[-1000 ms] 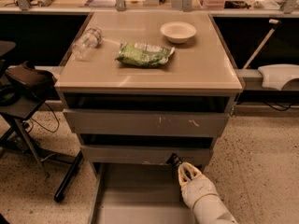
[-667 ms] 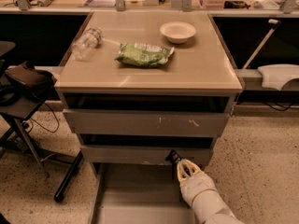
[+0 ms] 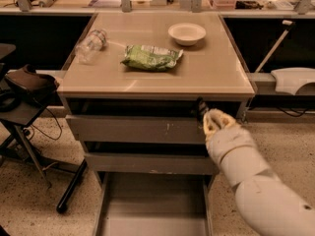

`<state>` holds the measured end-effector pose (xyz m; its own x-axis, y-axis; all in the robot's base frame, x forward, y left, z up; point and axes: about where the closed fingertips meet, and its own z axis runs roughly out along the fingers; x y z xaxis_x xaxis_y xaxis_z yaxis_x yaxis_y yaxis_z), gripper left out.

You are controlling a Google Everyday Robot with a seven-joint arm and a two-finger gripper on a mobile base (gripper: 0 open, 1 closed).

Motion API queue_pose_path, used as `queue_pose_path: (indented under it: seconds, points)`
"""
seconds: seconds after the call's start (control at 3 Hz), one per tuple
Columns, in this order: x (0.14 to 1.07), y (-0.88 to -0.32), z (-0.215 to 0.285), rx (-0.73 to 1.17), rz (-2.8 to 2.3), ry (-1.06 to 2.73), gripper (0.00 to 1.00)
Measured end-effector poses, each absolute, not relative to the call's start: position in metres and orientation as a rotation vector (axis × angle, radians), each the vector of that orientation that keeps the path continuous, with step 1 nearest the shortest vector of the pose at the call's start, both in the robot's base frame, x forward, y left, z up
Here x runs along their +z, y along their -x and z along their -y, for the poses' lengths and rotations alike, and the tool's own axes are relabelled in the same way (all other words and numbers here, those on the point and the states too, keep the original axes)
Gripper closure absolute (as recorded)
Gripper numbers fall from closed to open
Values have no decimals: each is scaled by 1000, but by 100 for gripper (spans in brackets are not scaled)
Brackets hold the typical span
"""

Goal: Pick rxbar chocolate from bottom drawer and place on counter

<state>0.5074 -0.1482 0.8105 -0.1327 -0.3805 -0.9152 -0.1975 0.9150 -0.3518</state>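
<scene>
The two-finger gripper [image 3: 210, 119] hangs in front of the top shallow grey drawer [image 3: 133, 129], at its right end and just under the front edge of the counter [image 3: 206, 75], the broad tan-beige top of the grey cabinet. Its pale yellowish fingers [image 3: 220, 118] are closed on the rxbar chocolate [image 3: 201, 108], a small flat dark wrapper that sticks up from the fingertips against the shadowed gap below the counter lip (its lettering cannot be made out). The bar is below counter level and well above the drawer floor.

The white padded arm [image 3: 256, 181] reaches in from the lower right, covering the right ends of the top and middle grey drawers; the bottom drawer [image 3: 152, 205] is pulled out and shows a plain grey floor.

On the counter lie a crumpled green snack bag [image 3: 151, 57] near the middle, a round white bowl [image 3: 186, 33] behind it to the right, and a clear plastic bottle [image 3: 91, 45] on its side at the left edge. The front right part of the counter, nearest the gripper, is bare. A black stand with a brown bundle [image 3: 29, 80] sits left of the cabinet.
</scene>
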Motion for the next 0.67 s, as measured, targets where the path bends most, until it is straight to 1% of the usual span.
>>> queue_pose_path:
  seconds: [0.33, 0.67]
  points:
    - [964, -506, 138, -291, -1523, 397, 100]
    - [1007, -504, 133, -338, -1466, 394, 100]
